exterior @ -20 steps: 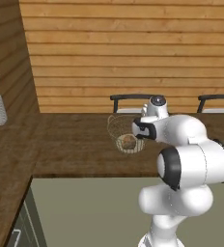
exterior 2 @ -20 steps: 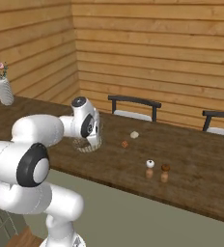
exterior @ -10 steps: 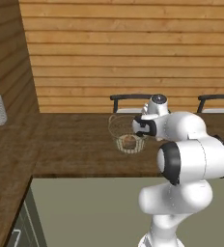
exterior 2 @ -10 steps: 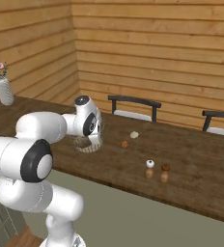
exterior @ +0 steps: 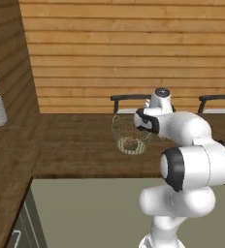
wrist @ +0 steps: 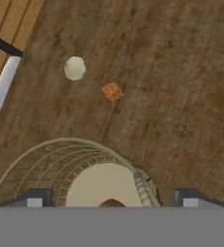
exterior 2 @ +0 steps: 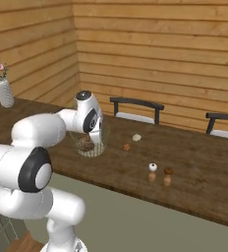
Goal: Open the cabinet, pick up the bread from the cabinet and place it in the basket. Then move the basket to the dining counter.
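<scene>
Hand view: jaws spread wide astride the wire basket (wrist: pixel 61 164) rim, bread (exterior: pixel 130 143) inside; retreating carelessly could snag and drag it along the surface (wrist: pixel 181 87).

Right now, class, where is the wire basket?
The basket sits on the dining counter, just left of the gripper in the left base view, with the bread inside. Behind it stands a dark chair.
</scene>
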